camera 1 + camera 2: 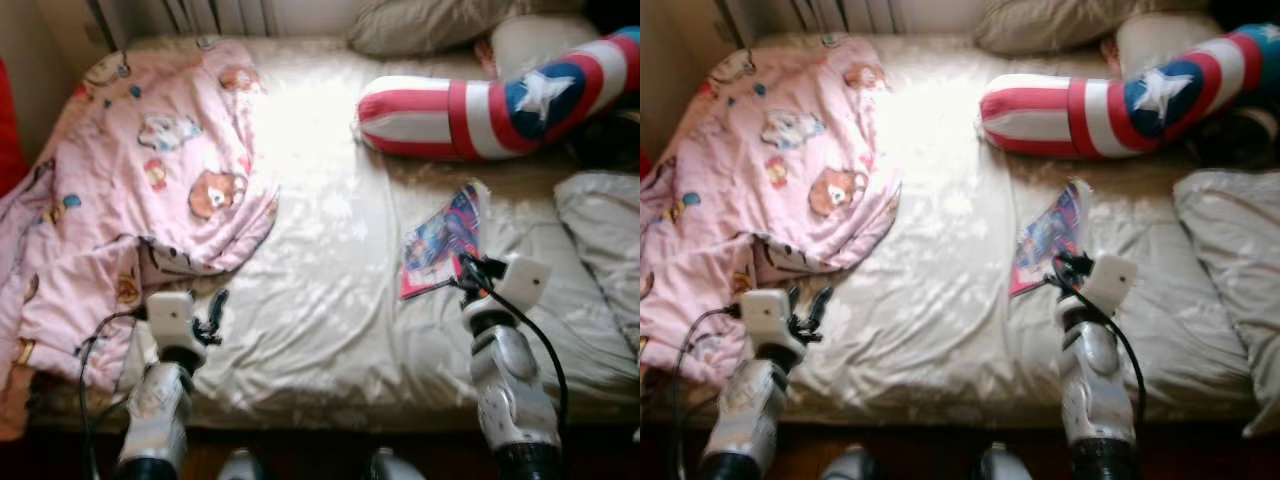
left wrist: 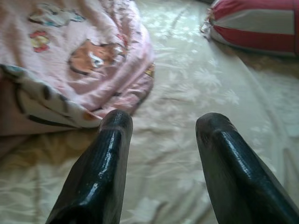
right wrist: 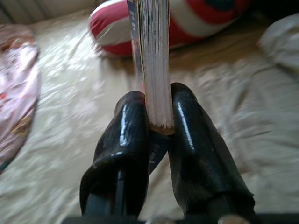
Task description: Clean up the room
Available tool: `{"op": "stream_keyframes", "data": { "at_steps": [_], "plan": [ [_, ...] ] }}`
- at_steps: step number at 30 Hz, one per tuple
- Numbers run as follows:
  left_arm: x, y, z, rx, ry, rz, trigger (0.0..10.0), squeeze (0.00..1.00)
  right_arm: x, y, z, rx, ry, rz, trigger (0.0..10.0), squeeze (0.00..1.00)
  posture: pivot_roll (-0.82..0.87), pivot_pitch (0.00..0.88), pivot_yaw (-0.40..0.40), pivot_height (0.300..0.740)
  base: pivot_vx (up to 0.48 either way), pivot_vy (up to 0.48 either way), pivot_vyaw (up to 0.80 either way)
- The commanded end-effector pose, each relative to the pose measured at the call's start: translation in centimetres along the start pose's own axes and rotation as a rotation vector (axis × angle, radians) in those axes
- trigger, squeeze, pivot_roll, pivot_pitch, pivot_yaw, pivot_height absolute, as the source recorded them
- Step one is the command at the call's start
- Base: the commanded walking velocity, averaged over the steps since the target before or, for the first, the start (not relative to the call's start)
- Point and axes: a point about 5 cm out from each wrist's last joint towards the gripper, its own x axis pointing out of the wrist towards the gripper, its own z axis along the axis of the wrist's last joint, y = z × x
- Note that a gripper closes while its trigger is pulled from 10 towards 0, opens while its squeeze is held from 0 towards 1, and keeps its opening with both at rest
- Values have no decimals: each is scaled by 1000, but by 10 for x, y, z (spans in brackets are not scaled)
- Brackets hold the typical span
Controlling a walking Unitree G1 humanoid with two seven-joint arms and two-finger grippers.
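Head camera, looking down on a bed (image 1: 320,300) with a pale floral sheet. A pink cartoon-print blanket (image 1: 130,190) lies rumpled over the left side, spilling off the near left edge. At the far right, a long red, white and blue cushion (image 1: 480,110) with a white star; beyond it, beige pillows (image 1: 420,22) against the head of the bed. A grey-white pillow (image 1: 605,240) sits at the right edge. A thin colourful book (image 1: 440,240) is held up off the sheet right of centre, below the striped cushion, its near corner in the right gripper (image 1: 470,275). The left gripper (image 1: 213,318) hovers over the sheet at the near left, just beside the blanket's hem.

Left wrist camera: the two black fingers (image 2: 105,163) stand well apart, nothing between them, over bare sheet. The pink blanket's folded edge lies just beyond one fingertip; an end of the striped cushion shows far off.

Right wrist camera: both black fingers (image 3: 126,140) are pressed against the book's (image 3: 156,70) edge, one on each side, page block visible edge-on and standing up between them. Behind, the striped cushion and sunlit sheet; the pink blanket at one margin, the grey-white pillow at the other.
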Motion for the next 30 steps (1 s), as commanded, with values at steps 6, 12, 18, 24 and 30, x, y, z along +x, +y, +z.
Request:
{"op": "stream_keyframes", "data": {
  "at_steps": [6,12,18,24,30],
  "plan": [
    [-7,7,-9,10,39,21,10000,0,-1,3,0,-4,-7,18,10000,0,-4,206,-8,701,0,-363,0],
    [-6,7,-8,10,39,17,10000,0,-1,4,-4,-15,19,41,10000,0,-8,197,-4,701,0,-365,0],
    [-6,7,-9,11,41,13,10000,0,-2,3,-7,-20,25,45,10000,0,-12,185,0,701,0,-365,0],
    [-6,6,-10,7,50,5,10000,0,-3,3,-10,-24,42,61,10000,0,-13,167,3,701,0,-194,0],
    [-7,3,-11,-13,48,-11,10000,0,-5,2,-16,-39,70,59,10000,0,-17,160,5,701,0,0,0]
  ]
}}
